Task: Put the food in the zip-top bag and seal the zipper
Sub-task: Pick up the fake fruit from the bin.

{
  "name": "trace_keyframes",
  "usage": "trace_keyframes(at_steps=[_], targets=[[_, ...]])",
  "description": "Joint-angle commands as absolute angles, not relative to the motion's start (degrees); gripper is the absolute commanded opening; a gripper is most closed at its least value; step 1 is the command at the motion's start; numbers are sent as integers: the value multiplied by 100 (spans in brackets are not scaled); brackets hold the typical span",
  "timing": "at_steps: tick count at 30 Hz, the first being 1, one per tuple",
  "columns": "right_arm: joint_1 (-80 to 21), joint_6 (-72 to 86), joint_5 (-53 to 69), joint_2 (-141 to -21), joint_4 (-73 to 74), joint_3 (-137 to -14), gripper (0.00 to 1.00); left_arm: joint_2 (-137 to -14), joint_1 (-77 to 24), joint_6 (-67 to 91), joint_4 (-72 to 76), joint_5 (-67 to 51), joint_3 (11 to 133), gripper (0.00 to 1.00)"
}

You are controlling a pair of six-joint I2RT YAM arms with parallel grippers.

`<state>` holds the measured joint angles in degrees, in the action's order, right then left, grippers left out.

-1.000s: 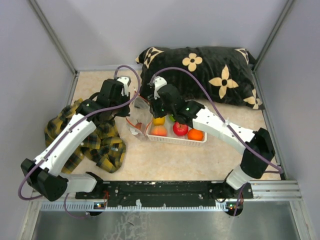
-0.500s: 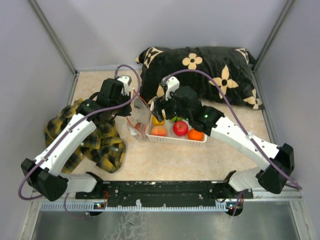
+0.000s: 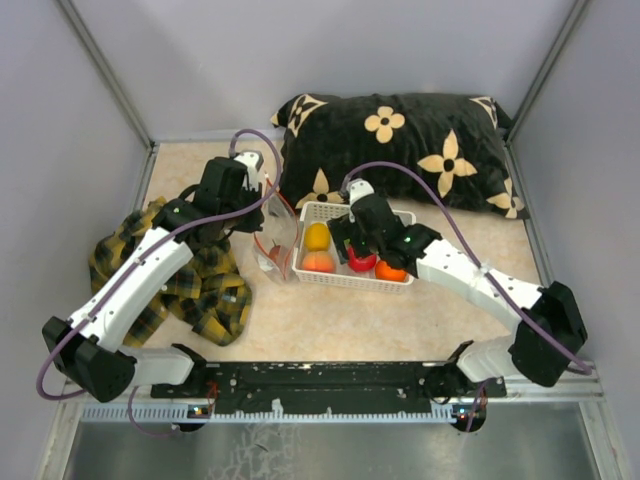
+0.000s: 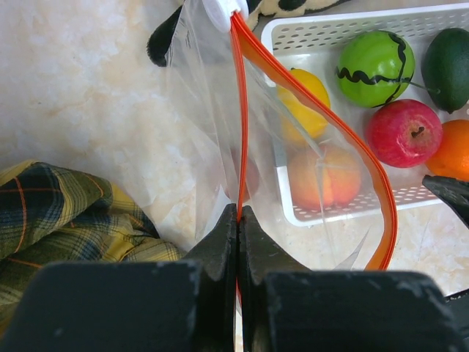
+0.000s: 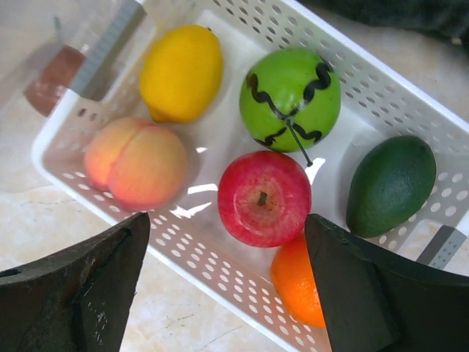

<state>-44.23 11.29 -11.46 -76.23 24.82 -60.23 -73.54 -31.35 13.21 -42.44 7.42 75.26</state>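
Beige desk (image 3: 400, 320) between grey walls (image 3: 200, 60), flowered pillow (image 3: 420, 140) along top, plaid cloth (image 3: 205, 290) left, left tool (image 4: 238, 220) clamped on zipper (image 4: 243, 110), right tool (image 5: 227, 224) spread above basket (image 3: 385, 283), open desk lower centre.

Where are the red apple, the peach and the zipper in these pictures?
red apple (image 5: 261, 198), right wrist view, top face at the stem dimple.
peach (image 5: 135, 163), right wrist view, centre of its rounded side.
zipper (image 4: 244, 132), left wrist view, midway along the straight orange strip.

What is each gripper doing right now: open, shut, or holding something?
Left gripper: shut on the zipper.
Right gripper: open, holding nothing, above the basket.
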Motion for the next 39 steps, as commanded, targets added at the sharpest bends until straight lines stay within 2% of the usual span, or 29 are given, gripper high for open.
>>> trace_keyframes(at_steps=[1, 10, 21, 24, 31, 39], targets=[[-4238, 1237, -1452, -7891, 2318, -5911, 87, -7341, -3103, 1312, -4152, 712, 7483, 0], [-4052, 1435, -1205, -8550, 2260, -5819, 88, -7354, -3104, 1307, -4143, 701, 7472, 0], [-4017, 1467, -1598, -9140, 2015, -5671, 86, -7341, -3105, 1301, -4146, 690, 7486, 0], [-4017, 1484, -1653, -9074, 2031, -5662, 79, -7334, -3107, 1301, -4142, 680, 7495, 0], [-4030, 1354, -1441, -8087, 2170, -5744, 52, -7299, -3103, 1303, -4144, 648, 7517, 0], [-4141, 1201, -1190, -7336, 2221, -5941, 47, -7294, -3096, 1310, -4144, 643, 7510, 0]])
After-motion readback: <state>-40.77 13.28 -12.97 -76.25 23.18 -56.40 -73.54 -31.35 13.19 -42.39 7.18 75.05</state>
